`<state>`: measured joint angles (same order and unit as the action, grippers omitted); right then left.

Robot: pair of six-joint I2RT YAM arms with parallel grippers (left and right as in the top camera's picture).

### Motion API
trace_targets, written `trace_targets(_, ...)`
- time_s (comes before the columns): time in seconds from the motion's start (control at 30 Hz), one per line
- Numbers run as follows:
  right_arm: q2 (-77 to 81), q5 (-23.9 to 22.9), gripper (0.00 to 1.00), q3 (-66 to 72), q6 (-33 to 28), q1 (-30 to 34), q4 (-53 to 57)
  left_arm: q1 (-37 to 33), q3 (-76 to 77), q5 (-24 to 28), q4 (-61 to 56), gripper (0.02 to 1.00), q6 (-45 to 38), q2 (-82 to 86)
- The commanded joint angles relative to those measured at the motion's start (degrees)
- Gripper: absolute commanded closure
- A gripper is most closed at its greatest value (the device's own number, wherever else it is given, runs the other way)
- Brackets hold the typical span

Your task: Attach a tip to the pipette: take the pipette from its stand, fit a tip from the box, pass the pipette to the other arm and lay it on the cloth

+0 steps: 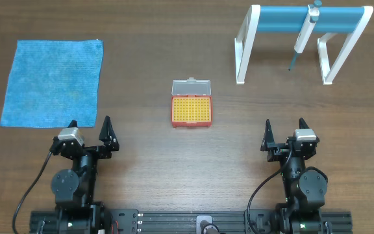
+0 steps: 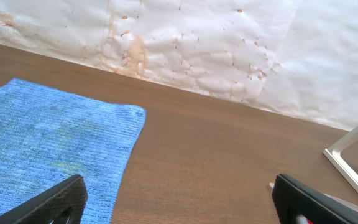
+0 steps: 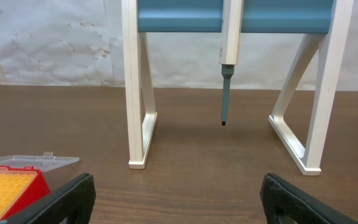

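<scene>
A white pipette (image 1: 304,36) with a dark blue-grey shaft hangs from the blue bar of a white stand (image 1: 245,52) at the back right; the right wrist view shows the pipette (image 3: 227,68) hanging between the stand's legs. A red tip box (image 1: 191,110) full of yellow tips sits mid-table with its clear lid open behind it, also seen as the box (image 3: 5,186). A blue cloth (image 1: 52,83) lies at the back left, with the same cloth (image 2: 42,149) near my left arm. My left gripper (image 1: 89,127) stands open near the front left. My right gripper (image 1: 284,127) stands open at the front right.
The brown wooden table (image 1: 148,169) spreads between the cloth, box and stand. A white papered wall (image 2: 229,50) rises behind the table's far edge. The stand's foot (image 2: 353,162) shows at the side of the left wrist view.
</scene>
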<state>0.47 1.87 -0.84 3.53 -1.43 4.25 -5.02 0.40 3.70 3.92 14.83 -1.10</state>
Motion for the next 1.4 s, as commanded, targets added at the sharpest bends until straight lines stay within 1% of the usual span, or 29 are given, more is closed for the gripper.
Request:
trace_targets(0.03,0.15,0.28,0.139,0.61,-0.66,0.24,-0.24,-0.22,-0.09,0.66,0.39,0.056,-0.72,0.37)
trace_targets(0.53,0.22,0.31,0.139,0.61,-0.63,0.24,-0.26,-0.22,-0.09,0.66,0.39,0.056,-0.72,0.37)
trace_targets(0.57,0.72,0.09,0.086,0.55,-0.66,0.55,-0.81,-0.22,-0.09,0.66,0.39,0.056,-0.72,0.37)
trace_targets(0.63,3.78,-1.57,0.075,-0.22,-0.63,1.6,-3.08,-0.22,-0.09,0.66,0.39,0.056,-0.72,0.37)
trace_targets(0.7,11.98,-5.64,0.075,-2.1,-0.66,3.08,-9.16,-0.22,-0.09,0.66,0.39,0.056,-0.72,0.37)
trace_targets(0.73,20.33,-6.4,0.075,-3.56,-0.66,4.57,-15.63,-0.22,-0.09,0.66,0.39,0.056,-0.72,0.37)
trace_targets(0.8,32.04,-6.4,0.075,-6.19,-0.66,6.08,-24.15,-0.22,-0.09,0.66,0.39,0.056,-0.72,0.37)
trace_targets(0.87,48.96,-6.36,0.075,-10.97,-1.38,6.67,-36.96,-0.22,-0.09,0.66,0.39,0.056,-0.72,0.37)
trace_targets(0.9,58.38,-6.36,0.075,-13.99,-2.89,6.67,-43.41,-0.22,-0.09,0.66,0.39,0.056,-0.72,0.37)
trace_targets(0.93,65.44,-5.92,0.075,-16.39,-4.39,6.67,-47.93,-0.22,-0.09,0.66,0.39,0.056,-0.72,0.37)
trace_targets(1.0,77.02,-4.02,0.075,-20.94,-5.4,6.67,-54.38,-0.22,-0.09,0.66,0.39,0.056,-0.72,0.37)
trace_targets(1.07,84.83,-3.78,0.077,-25.46,-5.38,6.95,-57.99,-0.22,-0.09,0.66,0.39,0.056,-0.72,0.37)
trace_targets(1.13,89.37,-3.76,0.077,-29.73,-5.38,7.04,-58.6,-0.22,-0.09,0.66,0.39,0.053,-0.72,0.37)
trace_targets(1.17,90.44,-3.69,0.077,-31.1,-5.35,7.02,-58.55,-0.22,-0.09,0.66,0.39,0.056,-0.72,0.37)
trace_targets(1.23,92.48,-2.08,0.077,-33.66,-5.35,7.04,-58.58,-0.22,-0.09,0.66,0.39,0.056,-0.72,0.37)
trace_targets(1.4,94.33,-2.56,0.075,-35.08,-5.38,7.08,-58.73,-0.22,-0.09,0.66,0.39,0.056,-0.72,0.37)
